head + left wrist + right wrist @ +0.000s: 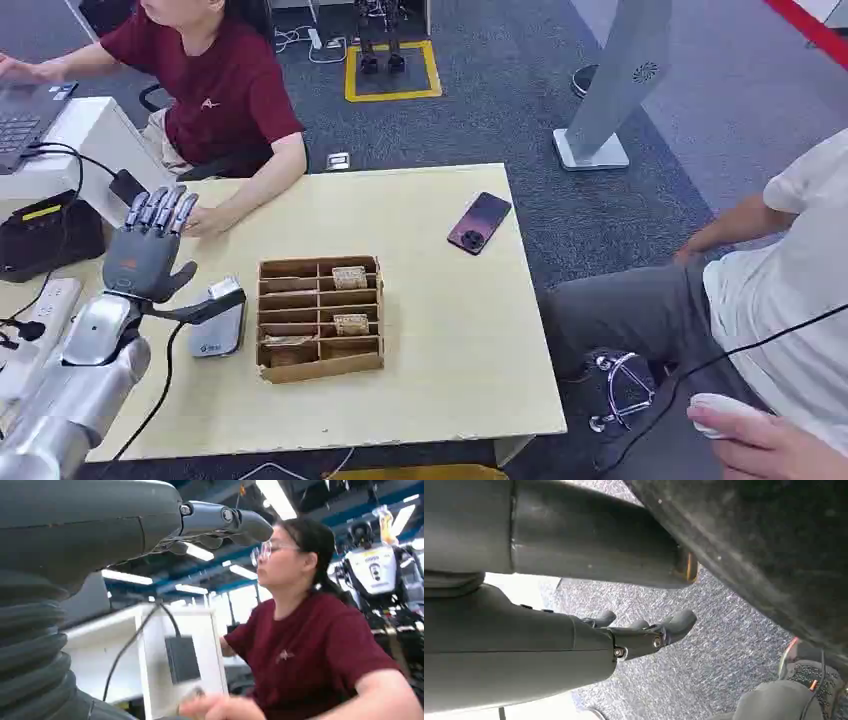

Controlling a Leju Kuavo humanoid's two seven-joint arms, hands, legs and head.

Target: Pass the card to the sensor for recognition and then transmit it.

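The left hand [150, 245] is hovering at nine o'clock over the table [440, 330], fingers spread and grasping nothing. The sensor [218, 318] is lying just beside it, toward four o'clock of the hand. Cards [349, 277] are sitting in the box [320, 318] at table centre. The right hand [644, 630] is hanging over the floor, loosely released, grasping nothing. A person's hand [205, 220] is resting at eleven o'clock; a phone [479, 222] is lying at two o'clock.

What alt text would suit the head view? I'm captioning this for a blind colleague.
The robot's left hand is raised, fingers spread and holding nothing, above the left side of a pale wooden table, just beyond a small grey card sensor. A compartmented wooden box holding cards sits mid-table, a phone lies further back, and a person in a maroon shirt rests a hand on the table.
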